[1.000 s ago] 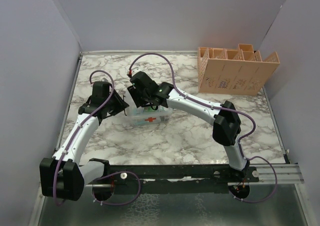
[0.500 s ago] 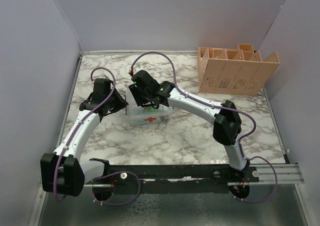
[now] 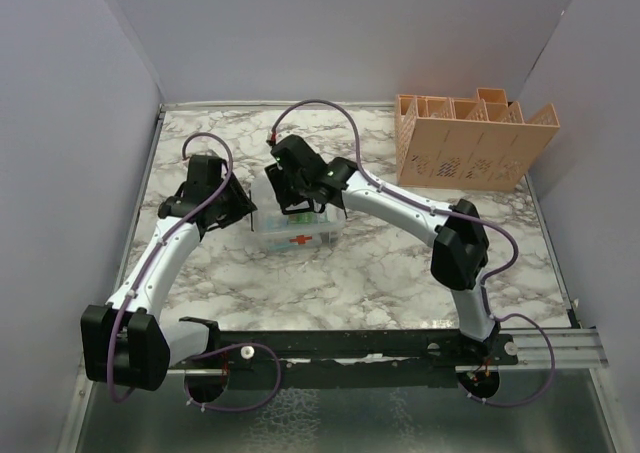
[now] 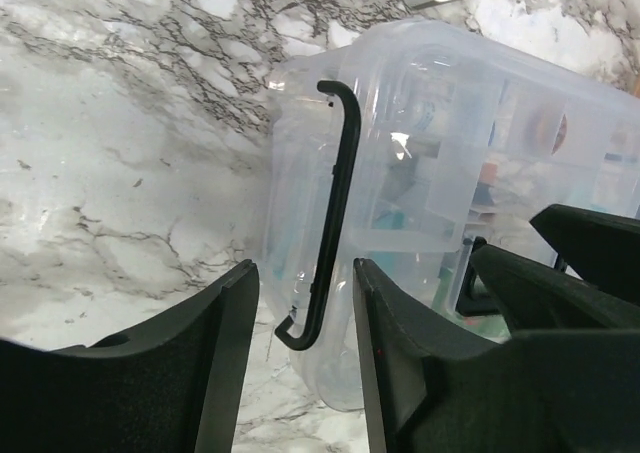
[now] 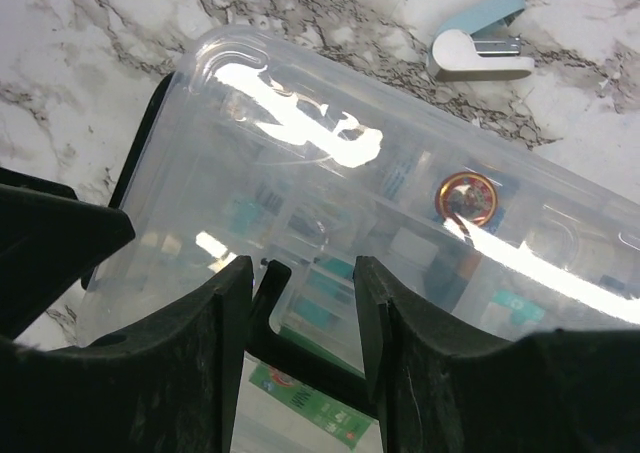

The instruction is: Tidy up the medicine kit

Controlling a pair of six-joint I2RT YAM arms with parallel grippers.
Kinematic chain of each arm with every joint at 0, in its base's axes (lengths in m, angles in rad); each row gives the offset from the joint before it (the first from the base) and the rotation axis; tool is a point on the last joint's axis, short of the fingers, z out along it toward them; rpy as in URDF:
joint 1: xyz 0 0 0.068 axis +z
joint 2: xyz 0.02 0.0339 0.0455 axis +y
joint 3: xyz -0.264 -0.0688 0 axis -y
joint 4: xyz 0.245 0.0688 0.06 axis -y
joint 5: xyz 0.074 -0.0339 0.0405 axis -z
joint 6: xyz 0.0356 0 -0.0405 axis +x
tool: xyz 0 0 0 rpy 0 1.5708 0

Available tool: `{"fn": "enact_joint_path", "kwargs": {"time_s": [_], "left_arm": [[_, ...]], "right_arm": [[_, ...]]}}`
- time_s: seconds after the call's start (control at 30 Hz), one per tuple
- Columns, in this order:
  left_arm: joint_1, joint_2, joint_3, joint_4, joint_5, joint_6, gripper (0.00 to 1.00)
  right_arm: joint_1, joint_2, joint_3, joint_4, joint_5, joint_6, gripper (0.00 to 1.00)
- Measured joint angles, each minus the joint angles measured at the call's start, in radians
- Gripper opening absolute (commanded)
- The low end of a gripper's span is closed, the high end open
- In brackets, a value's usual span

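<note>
As left jaws apparently widen, medicine kit stays put.

The medicine kit, a clear box with red cross, black handle and closed lid, lies flat just left of the table's middle.

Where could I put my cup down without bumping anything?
Bare marble tabletop lies between the clear plastic medicine kit and the arms' base rail, and in front of the peach slotted organizer. The left gripper and right gripper crowd the kit.
</note>
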Motion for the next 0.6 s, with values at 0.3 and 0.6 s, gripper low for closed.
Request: {"fn": "enact_joint_path", "kwargs": {"time_s": [0.3, 0.6], "left_arm": [[0.0, 0.001, 0.151, -0.073, -0.071, 0.126, 0.9], [0.0, -0.123, 0.211, -0.071, -0.089, 0.296, 0.99]], "right_arm": [[-0.043, -0.077, -0.001, -0.066, 0.002, 0.026, 0.53], [-0.088, -0.506, -0.347, 0.035, 0.18, 0.039, 0.72]]}}
